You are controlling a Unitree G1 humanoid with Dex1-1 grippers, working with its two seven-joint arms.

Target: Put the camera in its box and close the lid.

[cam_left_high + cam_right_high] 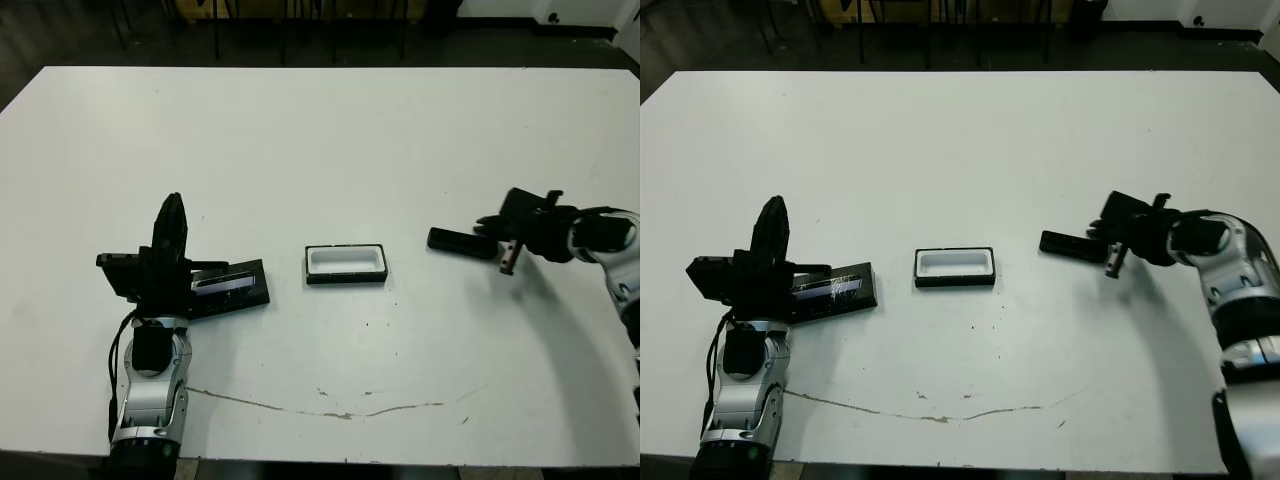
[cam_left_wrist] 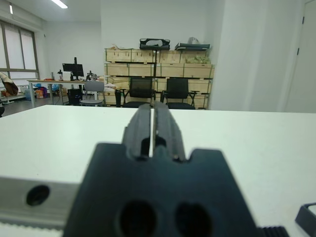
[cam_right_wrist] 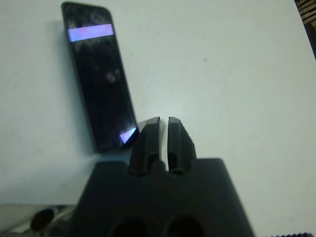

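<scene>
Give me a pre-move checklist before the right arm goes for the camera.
1. Camera free on the table: ok, lying flat, not held.
2. Right gripper ready to grasp: not ok, jaws nearly shut beside the camera's end.
3. Box open and empty: ok, white lining shows.
4. Path from camera to box clear: ok, bare table between them.
5. Lid out of the way: ok, lying on the box's far side from the camera, by the left gripper.
6. Left gripper idle: ok, jaws shut on nothing.

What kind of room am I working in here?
Probably an office or lab workroom: beyond the white table stand black office chairs, a desk with a monitor, and stacked wooden crates along the back wall.
</scene>
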